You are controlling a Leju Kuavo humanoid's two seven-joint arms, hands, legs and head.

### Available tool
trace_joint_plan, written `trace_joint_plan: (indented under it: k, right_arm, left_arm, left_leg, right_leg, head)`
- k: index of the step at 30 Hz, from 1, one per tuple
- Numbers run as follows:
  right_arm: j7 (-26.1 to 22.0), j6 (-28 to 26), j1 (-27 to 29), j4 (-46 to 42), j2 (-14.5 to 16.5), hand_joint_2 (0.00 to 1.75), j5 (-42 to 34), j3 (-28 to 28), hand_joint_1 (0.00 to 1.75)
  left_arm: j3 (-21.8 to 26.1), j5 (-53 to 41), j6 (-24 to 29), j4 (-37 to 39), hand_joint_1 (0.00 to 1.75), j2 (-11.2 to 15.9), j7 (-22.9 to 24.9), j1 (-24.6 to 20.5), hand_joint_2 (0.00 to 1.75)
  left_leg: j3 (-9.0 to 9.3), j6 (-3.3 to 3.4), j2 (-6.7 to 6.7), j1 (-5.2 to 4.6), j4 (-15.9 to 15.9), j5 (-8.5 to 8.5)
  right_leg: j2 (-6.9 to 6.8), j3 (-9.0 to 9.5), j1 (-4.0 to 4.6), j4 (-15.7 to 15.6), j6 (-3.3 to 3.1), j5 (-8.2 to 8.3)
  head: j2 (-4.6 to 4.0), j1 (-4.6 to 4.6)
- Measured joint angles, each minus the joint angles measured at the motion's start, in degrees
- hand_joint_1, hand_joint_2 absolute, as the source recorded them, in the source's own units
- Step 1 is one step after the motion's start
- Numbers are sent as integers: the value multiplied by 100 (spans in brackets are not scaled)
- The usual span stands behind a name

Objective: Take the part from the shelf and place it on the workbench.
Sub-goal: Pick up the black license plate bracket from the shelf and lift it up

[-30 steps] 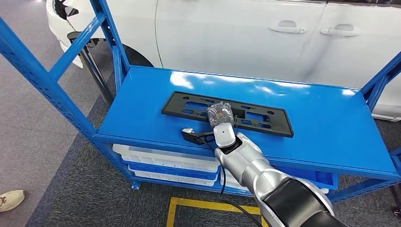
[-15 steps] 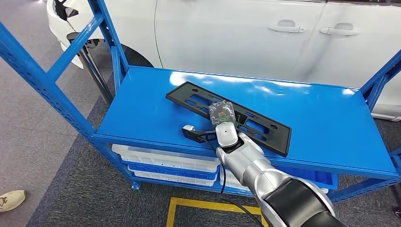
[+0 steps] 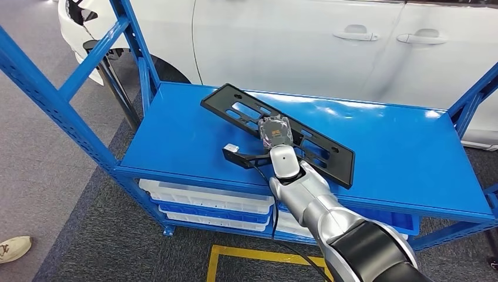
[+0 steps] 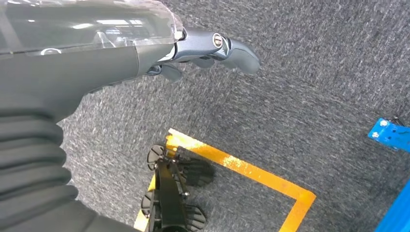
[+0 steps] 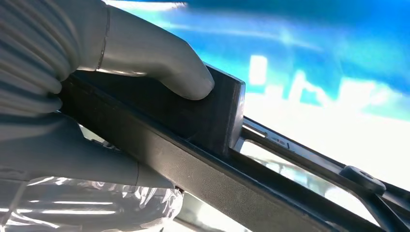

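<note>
Blue steel shelf [image 3: 176, 147] stands in front of a white car [image 3: 293, 47]; grey carpet and yellow floor tape [image 3: 246, 254] lie below, with white and blue bins [image 3: 205, 205] on the lower tier.

Part [image 3: 235, 108]: long flat black plate with cut-outs, over the middle of the shelf top. Long axis runs diagonally, from far-left to near-right. It looks tilted, far-left end raised off the surface, but whether the near-right end touches the shelf I cannot tell.

Right hand [image 3: 275, 134] grips the part around mid-length, on its near edge. Right wrist view confirms it: thumb [image 5: 159, 63] pressed on the underside of the part [image 5: 208, 159], remaining fingers out of sight on top.

Left hand [image 4: 212, 46] hangs over the carpet, well away from the shelf, holding nothing; fingers loosely extended.

Judgement: grasp made, lift under way, transfer to workbench not yet done. Right hand is the only one near the part. Because the plate extends well to both sides of the grip, the coming move likely needs both ends clear of the blue uprights [image 3: 138, 53] before it swings out.
</note>
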Motion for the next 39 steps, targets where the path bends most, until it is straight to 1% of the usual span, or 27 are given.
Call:
trace_joint_plan:
  k: [1, 2, 3, 4, 5, 6, 7, 8, 9, 10, 12, 14, 16, 19, 25, 30, 35, 37, 39]
  right_arm:
    - [-195, -178, 4, -68, 5, 175, -134, -65, 175]
    - [-499, -338, 15, -170, 13, 175, -390, -154, 175]
    - [-973, -416, 39, -322, 25, 175, -832, -291, 175]
    - [-1602, -344, 88, -540, 44, 175, -1465, -466, 175]
    - [-2345, -130, 173, -852, 65, 175, -2289, -678, 175]
    - [-3137, 182, 270, -1217, 90, 175, -3196, -894, 175]
    - [-3803, 531, 367, -1597, 120, 175, -4063, -1083, 175]
    - [-4272, 882, 465, -1985, 149, 175, -4870, -1247, 175]
    - [-4514, 1229, 566, -2370, 178, 175, -5560, -1372, 175]
    - [-4568, 1584, 705, -2755, 198, 175, -6179, -1462, 175]
    - [-4521, 2345, 1108, -3620, 207, 175, -7367, -1553, 175]
    - [-4575, 2990, 1478, -4408, 202, 175, -8365, -1560, 175]
    - [-4670, 3417, 1699, -5029, 195, 175, -9056, -1555, 175]
    - [-4827, 3846, 2008, -5728, 164, 175, -9719, -1548, 175]
    - [-4933, 4330, 2446, -6660, 55, 175, -10260, -1465, 175]
    - [-4948, 4567, 2639, -7144, -63, 175, -10450, -1331, 175]
    - [-4940, 4691, 2780, -7568, -152, 175, -10555, -1186, 175]
    - [-4887, 4717, 2825, -7687, -175, 175, -10613, -1138, 175]
    - [-4845, 4731, 2856, -7759, -188, 175, -10671, -1098, 175]
  left_arm:
    - [0, 5, 1, 0, 0, 0, -19, 2, 175]
    - [0, 15, -13, 0, 0, 1, -44, 4, 175]
    - [0, 27, -31, 0, 0, 1, -65, 5, 175]
    - [0, 32, -51, 0, 0, 2, -78, 7, 175]
    - [0, 35, -73, 0, 0, 4, -85, 8, 175]
    - [0, 37, -88, 0, 0, 6, -86, 10, 175]
    - [0, 36, -100, 0, 0, 8, -86, 11, 175]
    - [0, 35, -109, 0, 0, 9, -84, 11, 175]
    - [0, 33, -114, 0, 0, 10, -81, 11, 175]
    - [0, 32, -118, 0, 0, 14, -78, 10, 175]
    - [2, 32, -130, 0, 0, 27, -68, 19, 175]
    - [5, 34, -145, 0, 0, 43, -61, 31, 175]
    - [8, 36, -159, 0, 0, 54, -62, 30, 175]
    - [9, 34, -164, 0, 0, 59, -63, 30, 175]
    - [9, 13, -148, 0, 0, 59, -63, 24, 175]
    - [11, 21, -142, 0, 0, 59, -63, 25, 175]
    - [14, 39, -139, 0, 0, 59, -36, 24, 175]
    - [16, 48, -131, 0, 0, 62, -23, 23, 175]
    - [19, 56, -121, 0, 0, 68, -15, 22, 175]
  left_leg:
    - [0, 0, 0, 0, 0, 0]
    - [0, 0, 0, 0, 0, 0]
    - [0, 0, 0, 0, 0, 0]
    - [1, 0, 0, 1, 0, 0]
    - [1, 0, 0, 2, 0, 0]
    - [2, 0, 0, 4, 0, -1]
    - [4, 0, 0, 5, 0, -2]
    - [8, 0, 0, 6, 0, -3]
    - [14, 0, -2, 6, 0, -4]
    - [18, 0, -5, 6, 0, -5]
    - [14, 2, -13, 5, 0, -5]
    - [3, 3, -13, 4, 0, -4]
    - [2, 3, -11, 4, 0, -3]
    - [3, 3, -11, 4, 0, -4]
    - [3, 3, -10, 4, 0, -5]
    - [4, 3, -10, 4, 0, -5]
    - [4, 4, -10, 4, 0, -5]
    - [-3, 37, -8, -8, 17, -15]
    - [-6, 91, -7, -30, 22, -18]
  right_leg:
    - [0, 0, 0, 0, 0, 0]
    - [0, 0, 0, 0, 0, 0]
    - [0, 0, 1, 0, 0, 0]
    - [0, 0, 1, 0, 0, 0]
    - [0, 0, 3, 0, 0, 0]
    - [0, 1, 5, 0, 0, -1]
    - [0, 2, 6, 0, -1, -1]
    - [0, 7, 7, -1, 0, -3]
    - [-3, 14, 7, -1, 1, -6]
    - [-9, 20, 7, -2, 2, -9]
    - [-19, 21, 6, -3, 4, -11]
    - [-18, 8, 4, -3, 5, -7]
    - [-15, 5, 4, -3, 5, -5]
    - [-14, 6, 3, -3, 5, -6]
    - [-12, 5, 4, -3, 5, -6]
    - [-12, 5, 4, -3, 5, -6]
    - [-12, 5, 4, -3, 5, -6]
    - [-13, 7, -12, -13, 24, 1]
    - [-13, 13, -36, -34, 57, 15]
  head:
    - [1, -1]
    - [1, -1]
    - [1, -1]
    - [1, -1]
    - [1, -1]
    - [0, -1]
    - [0, -1]
    - [0, -1]
    - [0, -1]
    - [0, 0]
    - [0, 0]
    - [0, -1]
    - [0, 0]
    - [-1, -1]
    - [1, -1]
    - [0, -1]
    - [0, -1]
    - [0, -1]
    - [0, -1]
